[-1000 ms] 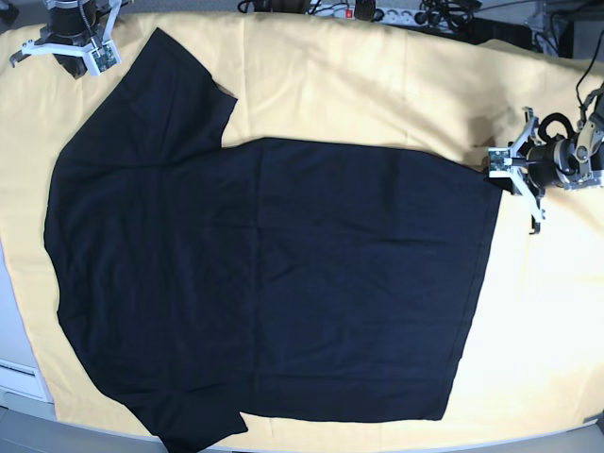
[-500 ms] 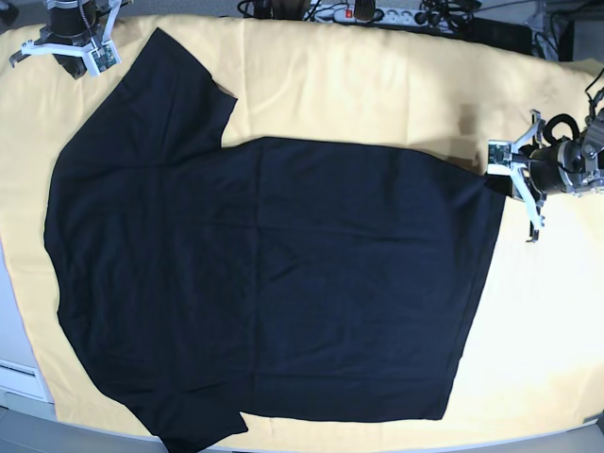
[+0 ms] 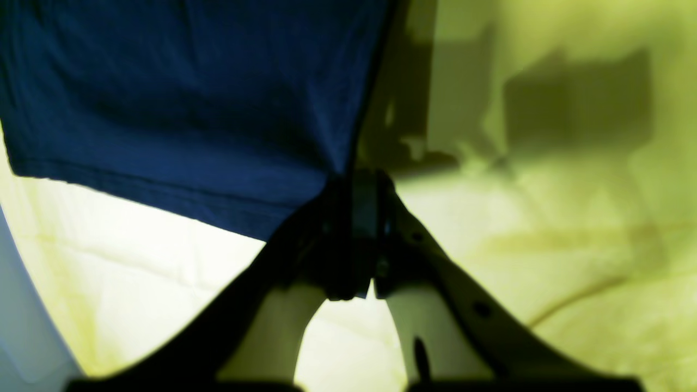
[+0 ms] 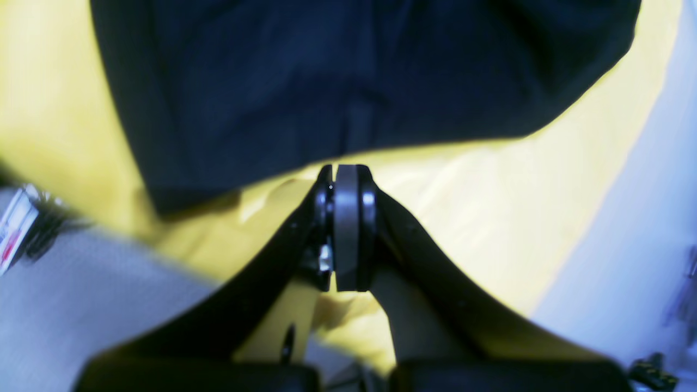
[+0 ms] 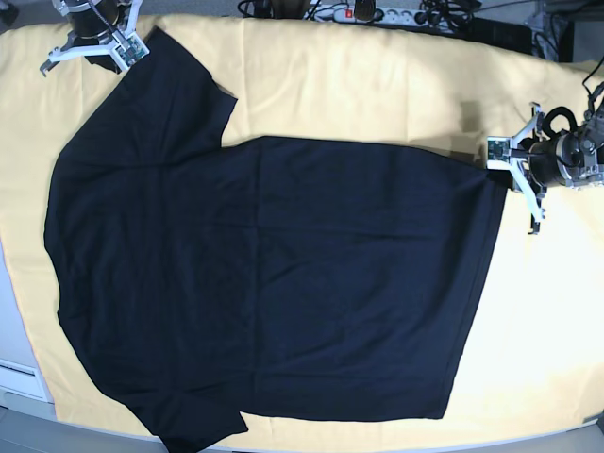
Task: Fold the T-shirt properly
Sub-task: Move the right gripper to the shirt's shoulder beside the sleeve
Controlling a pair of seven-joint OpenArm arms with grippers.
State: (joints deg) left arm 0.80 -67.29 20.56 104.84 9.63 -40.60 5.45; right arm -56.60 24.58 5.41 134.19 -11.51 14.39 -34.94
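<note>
The black T-shirt (image 5: pixel 274 274) lies spread flat on the yellow cloth (image 5: pixel 377 85), sleeves at the left and hem at the right. My left gripper (image 5: pixel 497 176) is at the hem's far right corner. In the left wrist view its fingers (image 3: pixel 359 218) are shut and the T-shirt's corner (image 3: pixel 190 98) runs into their tips. My right gripper (image 5: pixel 99 45) hovers at the far left by the upper sleeve. In the right wrist view its pads (image 4: pixel 346 179) are pressed together with nothing between them, and the sleeve edge (image 4: pixel 354 71) lies just ahead of them.
A power strip and cables (image 5: pixel 377 11) run along the back edge beyond the cloth. The cloth ends at the table's front and left edges, where a white surface (image 5: pixel 14 359) shows. Bare yellow cloth surrounds the shirt at the back and right.
My right gripper has moved right and slightly back, closer to the upper sleeve. My left gripper has shifted a little to the right, drawing the hem corner with it.
</note>
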